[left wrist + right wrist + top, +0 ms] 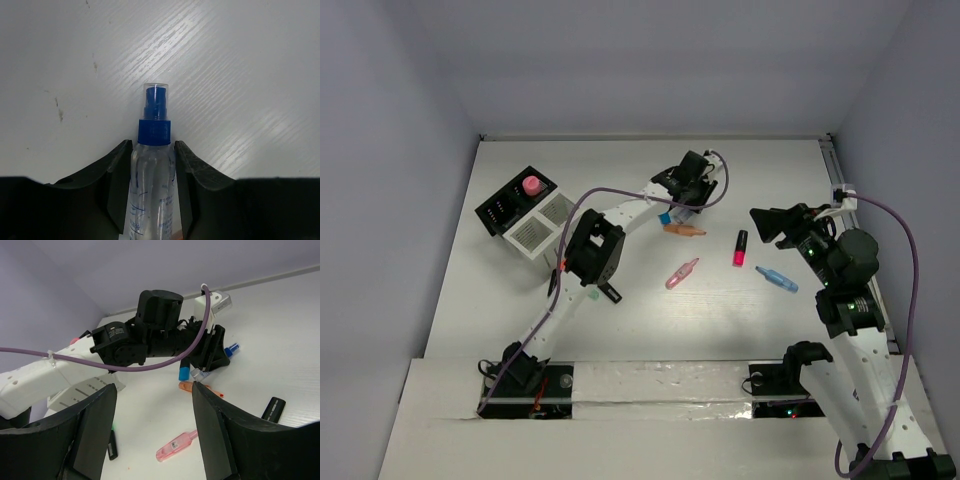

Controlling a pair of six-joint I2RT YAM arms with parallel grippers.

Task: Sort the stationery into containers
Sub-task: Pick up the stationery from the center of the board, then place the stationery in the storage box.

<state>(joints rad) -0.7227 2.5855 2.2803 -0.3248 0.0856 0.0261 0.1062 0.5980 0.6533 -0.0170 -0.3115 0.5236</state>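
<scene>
The left hand (152, 148) is shut on a little bottle (152, 172). One finger presses each side of its clear body, just under the blue collar. The bottle is out by the far edge of the table (620, 160), about halfway along it.

I think the bottle is light. It looks like hard, smooth plastic, and it is round, so it could slip or twist in the hand. The clear cap on top may pop off if it gets squeezed. The body is the best place to hold it, right where the hand has it now.

The right hand (152, 392) is partly open and holds nothing. It hangs near the right edge.

The black box (508, 207) and the white box (544, 227) sit joined together toward the far left corner, well apart from the bottle.
</scene>
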